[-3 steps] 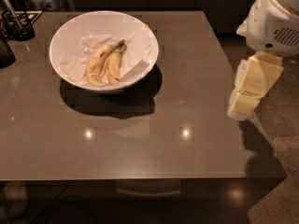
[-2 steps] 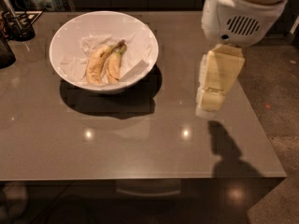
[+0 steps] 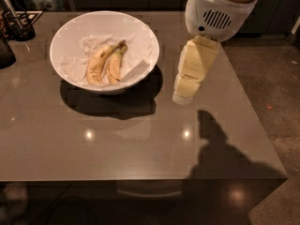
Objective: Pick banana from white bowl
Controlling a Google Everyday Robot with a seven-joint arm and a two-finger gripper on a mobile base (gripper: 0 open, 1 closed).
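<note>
Nearest me, the brown tabletop (image 3: 140, 153) shows two small light glints and the gripper's dark shadow (image 3: 213, 139) towards its right side. Just beyond the shadow, the gripper (image 3: 183, 96) hangs tip-down over the tabletop, pale yellow under the arm's white housing (image 3: 218, 11). It is to the right of the white bowl (image 3: 63, 36) and clear of its rim. From my feed I cannot tell whether it is open or closed. I see nothing in it and it touches neither fruit.

The banana (image 3: 114, 67) lies inside the white bowl on crumpled white paper (image 3: 93, 43), with its dark stem end pointing to the far side. It rests against the longer, paler banana (image 3: 96, 65) on its left.

At the far left corner stands a dark holder (image 3: 18, 26) with utensils in it, and a dark object (image 3: 4, 53) is cut off by the left edge.
</note>
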